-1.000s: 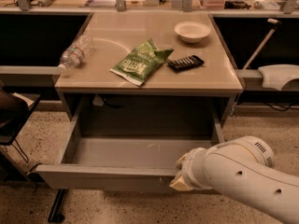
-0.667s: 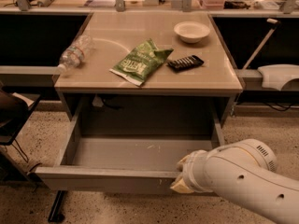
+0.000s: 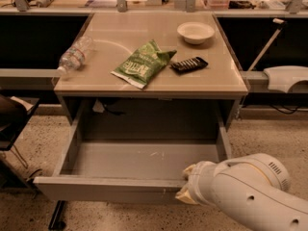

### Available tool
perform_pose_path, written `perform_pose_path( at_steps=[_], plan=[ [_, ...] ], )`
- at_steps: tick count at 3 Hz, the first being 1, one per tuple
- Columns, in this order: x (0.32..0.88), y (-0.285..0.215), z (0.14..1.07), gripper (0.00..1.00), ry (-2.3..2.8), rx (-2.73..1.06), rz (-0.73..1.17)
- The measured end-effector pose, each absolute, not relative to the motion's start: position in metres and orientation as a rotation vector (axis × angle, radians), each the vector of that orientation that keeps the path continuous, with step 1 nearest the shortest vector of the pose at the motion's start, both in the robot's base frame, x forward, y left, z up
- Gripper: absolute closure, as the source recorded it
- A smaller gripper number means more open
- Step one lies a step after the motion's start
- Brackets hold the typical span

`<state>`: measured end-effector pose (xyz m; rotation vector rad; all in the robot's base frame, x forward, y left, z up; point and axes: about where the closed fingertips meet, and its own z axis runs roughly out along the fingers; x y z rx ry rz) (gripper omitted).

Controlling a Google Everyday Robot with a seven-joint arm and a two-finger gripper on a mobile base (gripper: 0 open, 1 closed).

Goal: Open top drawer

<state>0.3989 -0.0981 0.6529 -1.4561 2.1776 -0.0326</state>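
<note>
The top drawer [image 3: 106,190] is a wide grey handleless front joined to a shallow grey tray [image 3: 144,158]. It stands pulled far out from under the tan table [image 3: 120,32], and its tray is empty. My gripper [image 3: 185,184] is at the right end of the drawer front, against its top edge. The white arm [image 3: 250,196] comes in from the lower right and hides the drawer's right front corner.
On the table top lie a green snack bag [image 3: 142,64], a clear plastic bottle [image 3: 74,57], a white bowl [image 3: 196,32] and a black ridged object [image 3: 189,64]. A dark chair [image 3: 12,119] stands at the left. A white device [image 3: 286,77] sits at the right.
Almost nothing: the drawer stays pulled out, and my gripper has shifted only slightly at the front's right end.
</note>
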Motion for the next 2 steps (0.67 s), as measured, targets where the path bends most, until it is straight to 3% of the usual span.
perform_pose_path(
  at_steps=[2],
  plan=[
    [0.379, -0.097, 0.661, 1.0, 2.13, -1.458, -0.073]
  ],
)
